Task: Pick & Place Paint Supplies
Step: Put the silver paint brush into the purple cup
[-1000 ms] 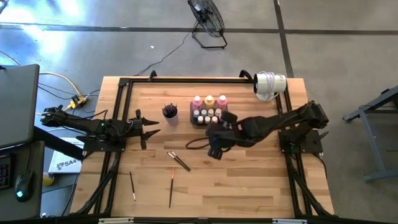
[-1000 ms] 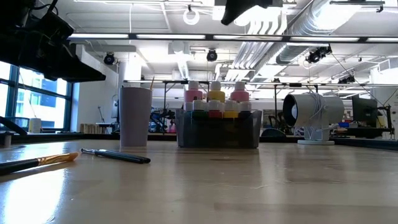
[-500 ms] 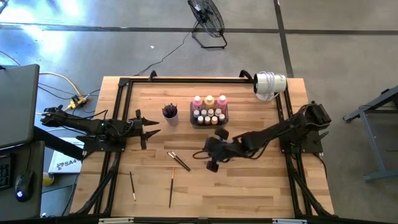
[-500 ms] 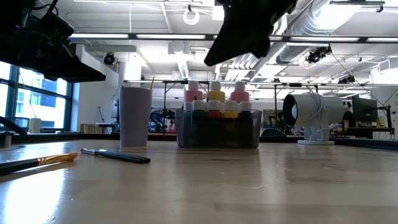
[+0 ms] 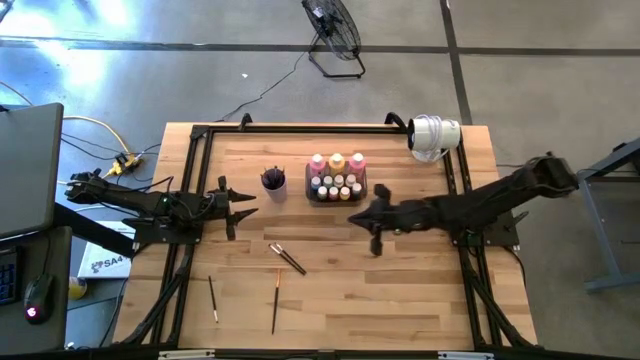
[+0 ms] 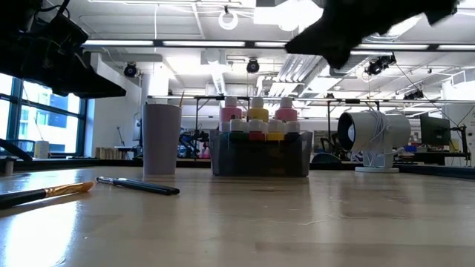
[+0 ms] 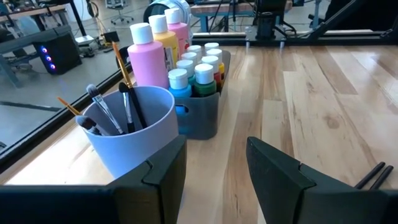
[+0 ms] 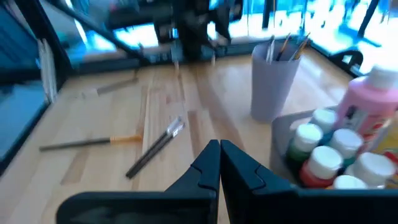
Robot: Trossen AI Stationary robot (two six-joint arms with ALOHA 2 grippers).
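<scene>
Right gripper (image 5: 376, 243) is clenched on nothing, high view, near the tray (image 5: 337, 197) of bottles (image 5: 336, 162); brushes (image 5: 288, 259) lie loose on the table (image 5: 420, 290), two of them side by side. Left gripper (image 5: 240, 211) waits parted by the cup (image 5: 273, 181). Low view: two brushes (image 6: 137, 185) lie flat, so it should open before descending. Right wrist view: its fingers (image 8: 208, 169) should straddle one handle (image 8: 155, 147) crosswise.

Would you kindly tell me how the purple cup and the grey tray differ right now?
The purple cup is round and holds paintbrushes standing upright; the grey tray is rectangular and holds paint bottles, tall pink and yellow ones behind small white-capped ones. The cup stands taller than the tray's wall. Both sit side by side, apart, on the wooden table.
</scene>
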